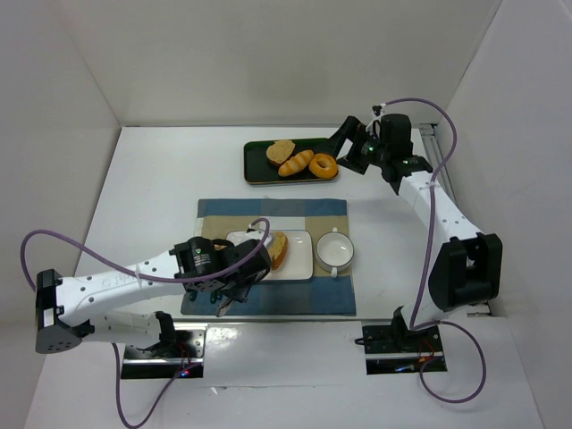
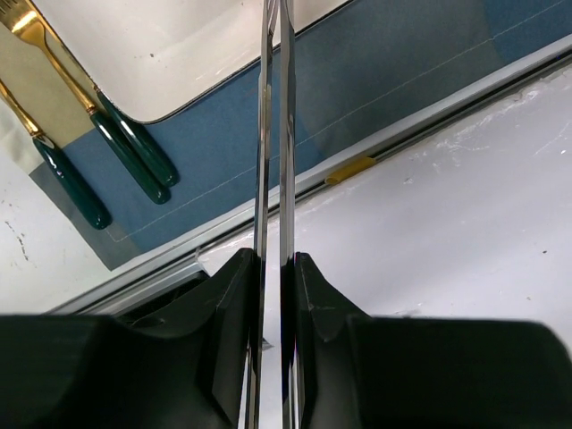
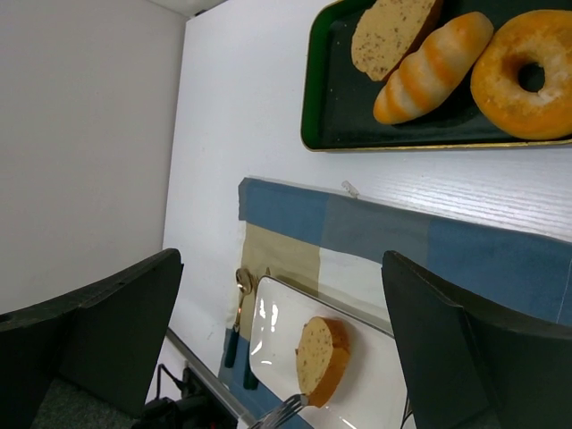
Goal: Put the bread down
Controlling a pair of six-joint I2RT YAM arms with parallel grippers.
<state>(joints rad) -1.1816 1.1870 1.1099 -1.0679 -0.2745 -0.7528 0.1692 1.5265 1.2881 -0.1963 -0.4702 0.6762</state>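
The bread [image 1: 279,249] is a golden-brown slice on the white rectangular plate [image 1: 299,261]. In the right wrist view the bread [image 3: 322,359] rests tilted on its crust edge on the plate [image 3: 268,344]. My left gripper [image 1: 239,273] is at the plate's near left corner. It is shut [image 2: 273,268] on a thin metal utensil [image 2: 274,134]. The utensil's forked tip [image 3: 284,413] touches the slice's near edge. The left wrist view does not show the bread. My right gripper [image 1: 350,150] is open and empty [image 3: 281,344], raised beside the dark tray's right end.
The dark green tray [image 1: 259,170] at the back holds a paler slice [image 1: 281,151], a glossy roll [image 1: 296,163] and a doughnut [image 1: 323,166]. A white cup [image 1: 335,250] stands right of the plate on the blue checked placemat [image 1: 268,214]. Teal-handled gold cutlery [image 2: 134,147] lies left of the plate.
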